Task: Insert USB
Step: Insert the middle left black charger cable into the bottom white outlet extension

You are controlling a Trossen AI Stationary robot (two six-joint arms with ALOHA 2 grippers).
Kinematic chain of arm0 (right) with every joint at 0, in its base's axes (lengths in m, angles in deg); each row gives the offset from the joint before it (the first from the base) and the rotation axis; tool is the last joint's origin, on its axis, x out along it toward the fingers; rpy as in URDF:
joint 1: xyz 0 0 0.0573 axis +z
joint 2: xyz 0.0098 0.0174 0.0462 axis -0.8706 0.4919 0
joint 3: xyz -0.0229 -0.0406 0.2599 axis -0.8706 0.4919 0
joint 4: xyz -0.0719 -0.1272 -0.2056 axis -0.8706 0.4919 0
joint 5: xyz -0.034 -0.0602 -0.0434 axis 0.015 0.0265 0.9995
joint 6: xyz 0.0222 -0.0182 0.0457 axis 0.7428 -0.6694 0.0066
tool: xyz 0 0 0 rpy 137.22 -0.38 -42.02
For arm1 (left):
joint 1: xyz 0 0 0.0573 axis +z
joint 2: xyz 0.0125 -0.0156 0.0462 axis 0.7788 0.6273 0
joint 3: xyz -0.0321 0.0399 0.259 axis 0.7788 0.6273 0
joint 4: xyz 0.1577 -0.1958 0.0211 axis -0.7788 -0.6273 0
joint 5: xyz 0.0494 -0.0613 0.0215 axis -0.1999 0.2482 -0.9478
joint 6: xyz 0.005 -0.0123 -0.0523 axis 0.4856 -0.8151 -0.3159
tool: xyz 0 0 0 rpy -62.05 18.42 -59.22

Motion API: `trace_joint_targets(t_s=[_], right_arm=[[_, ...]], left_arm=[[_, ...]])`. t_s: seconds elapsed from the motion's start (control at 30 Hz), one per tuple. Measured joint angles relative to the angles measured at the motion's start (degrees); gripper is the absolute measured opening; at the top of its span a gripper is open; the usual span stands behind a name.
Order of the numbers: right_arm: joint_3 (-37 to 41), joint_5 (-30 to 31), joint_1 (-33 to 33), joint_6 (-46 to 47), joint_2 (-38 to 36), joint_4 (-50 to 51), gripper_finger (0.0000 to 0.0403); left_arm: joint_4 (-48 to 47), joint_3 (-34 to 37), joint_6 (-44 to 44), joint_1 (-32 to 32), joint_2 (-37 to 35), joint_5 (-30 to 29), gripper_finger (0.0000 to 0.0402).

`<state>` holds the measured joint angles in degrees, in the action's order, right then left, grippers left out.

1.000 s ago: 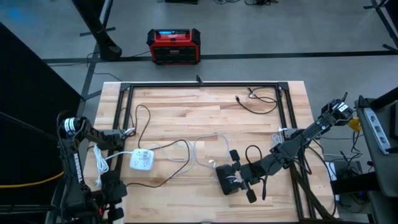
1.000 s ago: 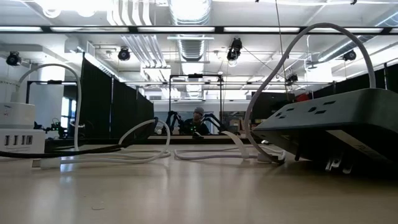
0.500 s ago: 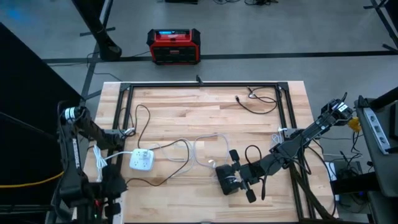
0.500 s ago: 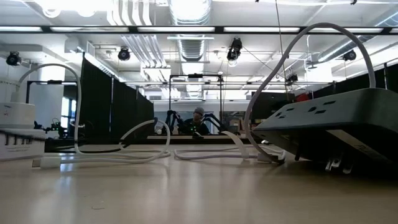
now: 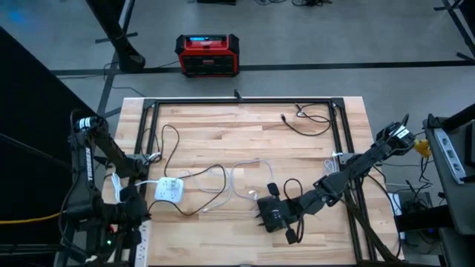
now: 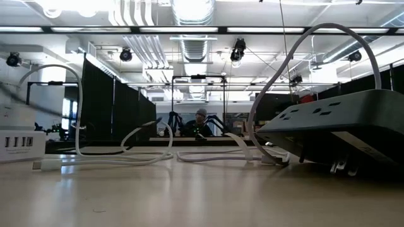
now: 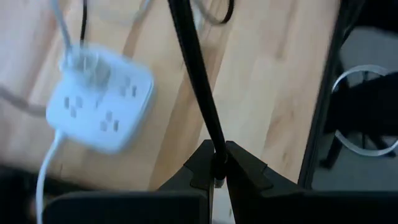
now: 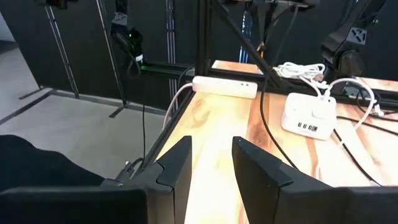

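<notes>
My left gripper [image 5: 142,210] hangs over the table's left side, shut on a black cable [image 7: 193,68]. Just beyond it a white charger block [image 5: 169,190] sits flat on the wood, with a row of ports on its side [image 6: 19,142] and a white lead plugged into its top [image 7: 81,62]. My right gripper [image 5: 260,215] is near the front edge at mid table, pointing toward the left edge. Its fingers [image 8: 174,163] stand open with only bare wood between them. A black power strip [image 6: 341,123] fills the right of the low view, one end raised. My left gripper pinches the black cable [image 7: 216,163] between its two fingertips. The fingers come from above, slanting down. From the fingers the cable runs down to the table. The fingers hide the cable's end.
White cables loop across mid table [image 5: 245,178] and arch over the black strip [image 6: 315,38]. A long white power strip [image 8: 224,87] lies at the left edge. Another black cable [image 5: 308,122] rests at the far right. A black frame [image 5: 237,101] borders the table.
My left gripper has risen and shifted a little toward the table's far side, still shut, pulling the black cable up off the wood so it runs straighter. My right gripper has sunk slightly and shifted a little toward the left edge.
</notes>
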<state>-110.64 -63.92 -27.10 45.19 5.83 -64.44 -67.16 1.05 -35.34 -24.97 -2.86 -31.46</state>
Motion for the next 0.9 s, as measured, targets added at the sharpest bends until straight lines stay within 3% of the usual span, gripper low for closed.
trace_joint_targets(t_s=[0.13,0.47,0.9], right_arm=[[0.0,0.0,-0.1,0.0,0.8,-0.1,0.0105],[0.0,-0.1,-0.1,0.4,0.8,-0.4,0.0105],[0.0,-0.1,-0.1,0.8,0.7,-0.5,0.0087]], left_arm=[[2.7,2.7,-3.1,-0.3,0.0,5.5,0.0014],[22.3,14.1,-3.1,-0.5,1.5,6.0,0.0014],[23.9,19.5,-3.8,-3.3,3.4,7.0,0.0014]])
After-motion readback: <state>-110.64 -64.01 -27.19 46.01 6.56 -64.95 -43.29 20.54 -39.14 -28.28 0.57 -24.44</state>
